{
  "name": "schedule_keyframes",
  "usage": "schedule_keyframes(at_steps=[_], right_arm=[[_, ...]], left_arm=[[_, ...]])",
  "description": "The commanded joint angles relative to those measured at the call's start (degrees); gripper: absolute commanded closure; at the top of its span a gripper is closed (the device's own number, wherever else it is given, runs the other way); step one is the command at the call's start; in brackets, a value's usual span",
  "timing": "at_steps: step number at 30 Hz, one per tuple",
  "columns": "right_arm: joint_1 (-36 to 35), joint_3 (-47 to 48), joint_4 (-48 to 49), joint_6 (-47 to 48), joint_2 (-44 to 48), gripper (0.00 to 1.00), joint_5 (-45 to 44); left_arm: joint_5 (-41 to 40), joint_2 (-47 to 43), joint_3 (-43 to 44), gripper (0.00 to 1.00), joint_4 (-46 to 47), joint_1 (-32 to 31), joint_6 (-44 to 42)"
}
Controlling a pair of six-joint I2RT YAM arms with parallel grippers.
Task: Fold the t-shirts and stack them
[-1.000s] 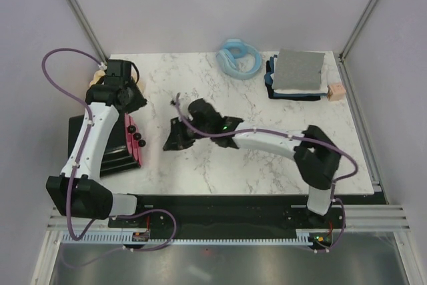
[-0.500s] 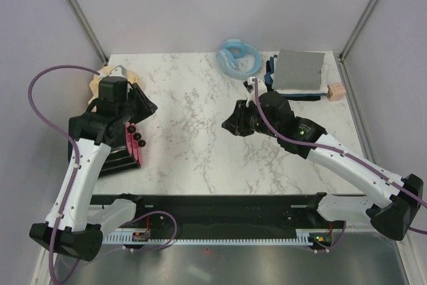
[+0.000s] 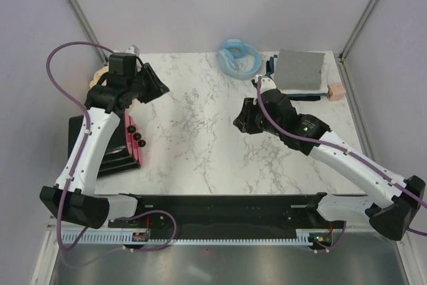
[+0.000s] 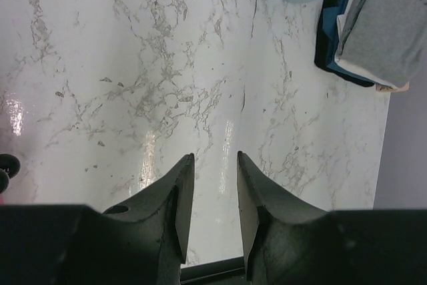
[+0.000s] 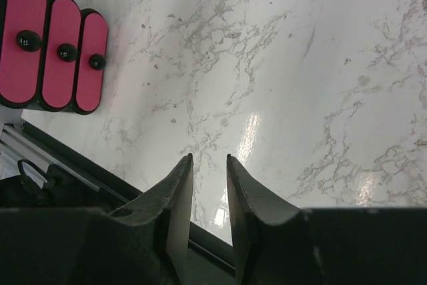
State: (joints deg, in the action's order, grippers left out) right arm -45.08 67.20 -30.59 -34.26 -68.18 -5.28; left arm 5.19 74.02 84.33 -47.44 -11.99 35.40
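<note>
Top external view: within the last second the right gripper (image 3: 240, 123) has swung from the left part of the counter (image 3: 200, 158) to its middle, still short of the stack of folded t-shirts (image 3: 298, 75) at the back right. The left gripper (image 3: 155, 85) has turned away from the cream t-shirt (image 3: 99, 74) in the back left corner toward open counter. Both wrist views show jaws a little apart with nothing between them, so no garment is in transit; the cream t-shirt probably remains to be folded and stacked. That shirt is mostly hidden behind the left arm, so how it lies cannot be read. Under the grey t-shirt (image 4: 383, 28) on top, only edges of white and navy layers show, and the left wrist view cuts the stack off at its edge.
</note>
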Motion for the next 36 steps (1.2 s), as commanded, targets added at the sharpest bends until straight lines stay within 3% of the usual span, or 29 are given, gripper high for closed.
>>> schedule_keyframes(at_steps=[1, 5, 10, 13, 16, 18, 19, 21, 24, 27, 31, 36], right_arm=[[1.1, 2.1, -1.5, 3.1, -0.3, 0.65, -4.6], [12.6, 7.4, -3.0, 9.0, -5.7, 0.58, -1.5], [23.3, 25.3, -10.3, 15.7, -16.9, 0.54, -3.8], [29.4, 28.7, -13.2, 19.3, -19.7, 0.53, -4.9], [40.3, 28.2, -13.1, 16.6, -19.4, 0.53, -3.6], [41.6, 27.6, -12.7, 13.0, -20.0, 0.55, -1.0], [41.3, 27.1, -10.7, 12.6, -20.3, 0.55, 7.0], [40.0, 24.5, -8.5, 10.5, -20.7, 0.51, 11.4], [38.8, 18.3, -4.1, 8.9, -16.5, 0.51, 5.6], [42.0, 15.9, -2.5, 11.7, -12.5, 0.51, 1.0], [43.6, 14.3, -1.5, 9.1, -10.3, 0.51, 4.6], [43.5, 3.4, 8.0, 0.4, -7.1, 0.52, 12.2]], left_arm=[[0.6, -1.4, 0.3, 0.60, 1.1, -0.1, -2.7], [3.1, 3.4, 4.0, 0.59, 0.9, -0.1, -2.7], [6.7, 6.8, 6.9, 0.59, 1.4, -0.3, -0.2], [3.8, 8.2, 8.3, 0.59, 1.6, -2.3, -1.6], [3.9, 9.9, 9.7, 0.59, 1.6, -2.8, -2.3], [3.6, 11.2, 10.1, 0.59, 1.6, -2.8, -2.4], [3.7, 11.8, 10.4, 0.58, 1.6, -2.7, -3.0], [3.5, 13.2, 11.5, 0.58, 1.6, -2.7, -3.8], [3.3, 16.1, 14.1, 0.58, 1.4, -2.7, -4.2], [6.1, 19.4, 17.8, 0.59, 1.4, -3.4, -2.5], [5.7, 23.3, 20.3, 0.59, 1.2, -6.4, -2.8], [3.3, 25.0, 19.6, 0.59, 1.3, -9.3, -3.3]])
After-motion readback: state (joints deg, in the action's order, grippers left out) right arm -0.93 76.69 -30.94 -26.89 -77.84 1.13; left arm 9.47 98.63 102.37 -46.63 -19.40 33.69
